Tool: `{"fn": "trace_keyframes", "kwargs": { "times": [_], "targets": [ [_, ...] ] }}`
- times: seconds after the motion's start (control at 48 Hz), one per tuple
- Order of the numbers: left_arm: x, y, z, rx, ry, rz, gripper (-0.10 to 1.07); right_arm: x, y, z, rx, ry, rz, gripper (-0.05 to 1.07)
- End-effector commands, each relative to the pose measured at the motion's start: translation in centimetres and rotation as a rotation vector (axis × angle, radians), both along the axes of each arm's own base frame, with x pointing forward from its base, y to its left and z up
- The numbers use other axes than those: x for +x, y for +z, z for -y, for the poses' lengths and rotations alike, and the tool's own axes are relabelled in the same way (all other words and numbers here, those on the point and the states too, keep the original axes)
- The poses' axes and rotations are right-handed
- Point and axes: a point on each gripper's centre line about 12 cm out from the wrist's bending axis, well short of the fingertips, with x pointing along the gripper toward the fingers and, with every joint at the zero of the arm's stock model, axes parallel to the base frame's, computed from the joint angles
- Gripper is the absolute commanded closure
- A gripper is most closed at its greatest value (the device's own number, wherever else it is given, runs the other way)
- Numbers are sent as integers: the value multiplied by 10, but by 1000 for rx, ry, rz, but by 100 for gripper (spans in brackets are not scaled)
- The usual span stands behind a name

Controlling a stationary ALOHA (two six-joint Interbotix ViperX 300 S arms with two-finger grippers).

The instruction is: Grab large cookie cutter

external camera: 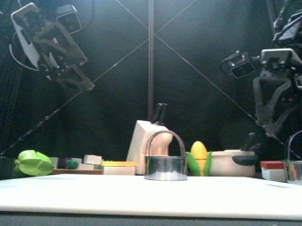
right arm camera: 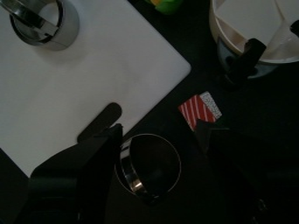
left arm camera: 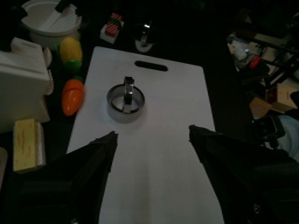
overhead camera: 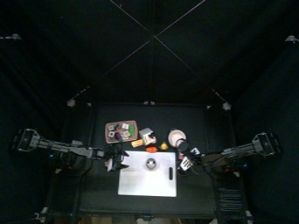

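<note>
A round metal cookie cutter (left arm camera: 126, 98) with an arched handle stands on the white cutting board (left arm camera: 152, 166), near the middle of its back edge. It also shows in the front view (external camera: 165, 164) and the right wrist view (right arm camera: 41, 19). A second cutter (right arm camera: 152, 166) with an arched handle stands on the black table just off the handle-hole end of the board. My left gripper (left arm camera: 152, 133) is open and empty above the board, short of the metal cutter. My right gripper (right arm camera: 163, 131) is open and empty, hovering over the second cutter. In the top view both grippers (overhead camera: 118, 161) (overhead camera: 187, 163) flank the board.
Beside the board lie a carrot (left arm camera: 73, 94), a corn cob (left arm camera: 70, 50), a white box (left arm camera: 24, 74) and a yellow block (left arm camera: 26, 144). A white pot (right arm camera: 263, 31) and a red-and-white piece (right arm camera: 201, 109) sit near the second cutter. A tray (overhead camera: 119, 131) stands at the back.
</note>
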Motion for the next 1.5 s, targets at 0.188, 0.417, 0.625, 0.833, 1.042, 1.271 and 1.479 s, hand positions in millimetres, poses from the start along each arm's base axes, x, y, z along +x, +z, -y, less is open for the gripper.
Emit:
{"fn": "trace_keyframes", "kwargs": {
  "times": [0.188,0.417,0.625,0.833,1.042,1.271,1.479],
  "targets": [
    [-2,1,-3,15,4,4,-1,2,29,-25,12,54,5,5],
    [-5,16,-8,52,2,63,-1,-7,29,-36,-33,109,-56,5],
    [-9,13,-9,55,3,60,-1,-15,22,-49,-26,160,-122,5],
    [-11,13,-8,51,2,66,-1,-9,11,-51,-44,176,-159,5],
    [-13,9,-7,37,4,60,-1,-7,-3,-52,-66,185,-200,5],
    [-16,3,-7,37,3,71,-1,-4,-23,-54,-72,186,-248,7],
    [-19,-1,-7,36,3,80,-1,5,-31,-57,-96,212,-259,23]
  ]
}}
